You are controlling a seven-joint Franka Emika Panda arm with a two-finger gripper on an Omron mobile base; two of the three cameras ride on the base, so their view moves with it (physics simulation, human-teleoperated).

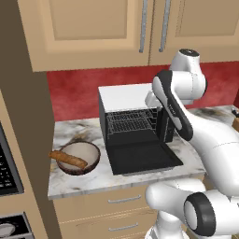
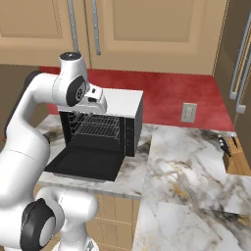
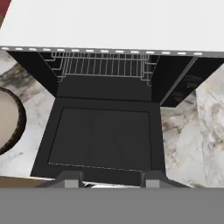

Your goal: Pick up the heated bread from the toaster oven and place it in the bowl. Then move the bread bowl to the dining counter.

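Observation:
The toaster oven [image 1: 126, 126] [image 2: 105, 125] [image 3: 109, 83] stands on the marbled counter with its black door [image 3: 103, 140] dropped flat and its wire racks bare at the front. The heated bread is hidden or out of view. Left of the oven sits the brown bowl [image 1: 88, 150] [image 3: 8, 120], with only a long baguette stick [image 1: 68, 159] lying across it. My gripper [image 3: 111, 179] hovers above the door's front edge, looking down, open, with nothing between its fingertips [image 3: 72, 177].
Wall cabinets [image 1: 93, 28] hang low above the oven. A tall cabinet column [image 1: 18, 140] closes the counter's left end. The marbled counter [image 2: 191, 191] runs on to the right and forward. A knife block [image 2: 234, 153] stands at its far right.

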